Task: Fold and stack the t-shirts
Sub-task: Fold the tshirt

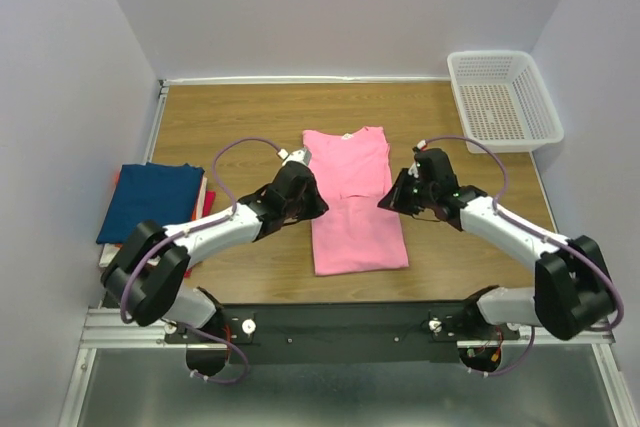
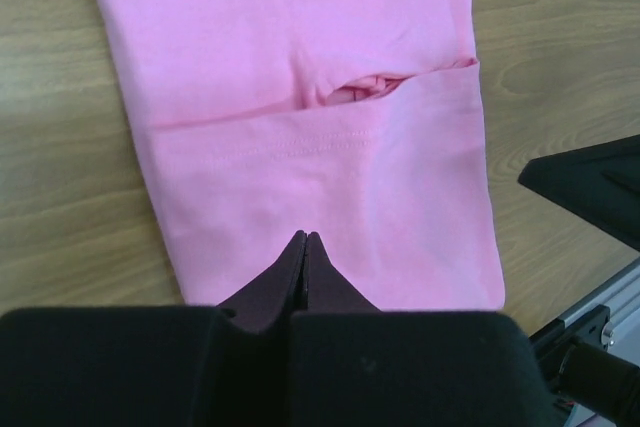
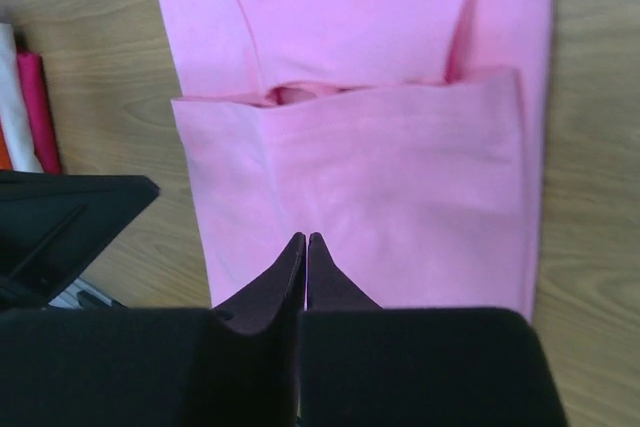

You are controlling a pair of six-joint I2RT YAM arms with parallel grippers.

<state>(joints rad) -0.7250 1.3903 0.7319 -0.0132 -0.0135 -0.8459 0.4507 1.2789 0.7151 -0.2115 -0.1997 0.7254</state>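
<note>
The left gripper [image 2: 307,239], jaws pressed together on nothing, hangs over the pink t-shirt [image 1: 352,202], whose folded edge lies just ahead. The right gripper [image 3: 306,239] mirrors it, equally empty. Best, I judge, to spread both, pinch matching corners and lift together.

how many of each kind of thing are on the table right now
pink t-shirt, laid out: 1
pile of folded t-shirts, dark blue on top: 1
white mesh basket: 1
total: 3
</note>
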